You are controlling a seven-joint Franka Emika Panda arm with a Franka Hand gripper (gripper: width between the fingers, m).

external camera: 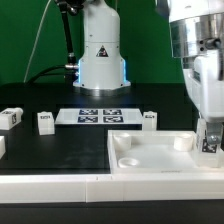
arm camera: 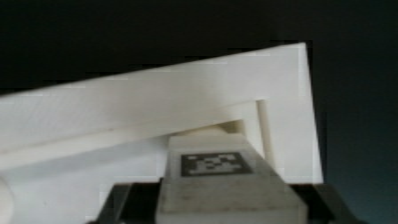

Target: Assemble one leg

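Observation:
My gripper [external camera: 210, 150] is shut on a leg [external camera: 209, 143], a small white peg with a black-and-white tag, and holds it just above the near corner, on the exterior view's right, of the large white tray-like piece [external camera: 150, 152]. In the wrist view the held leg [arm camera: 217, 178] sits between my dark fingers [arm camera: 125, 203], tag face up, over a corner of the white piece [arm camera: 160, 110]. Three more legs are on the table: one [external camera: 150, 120] near the marker board, one [external camera: 45, 121] further toward the exterior view's left, and one [external camera: 10, 118] at the exterior view's left edge.
The marker board [external camera: 88, 115] lies flat in front of the robot base [external camera: 100, 60]. A white rail [external camera: 60, 186] runs along the front edge of the table. Round sockets [external camera: 128, 159] show in the tray-like piece. A white part [external camera: 2, 146] peeks in at the exterior view's left edge.

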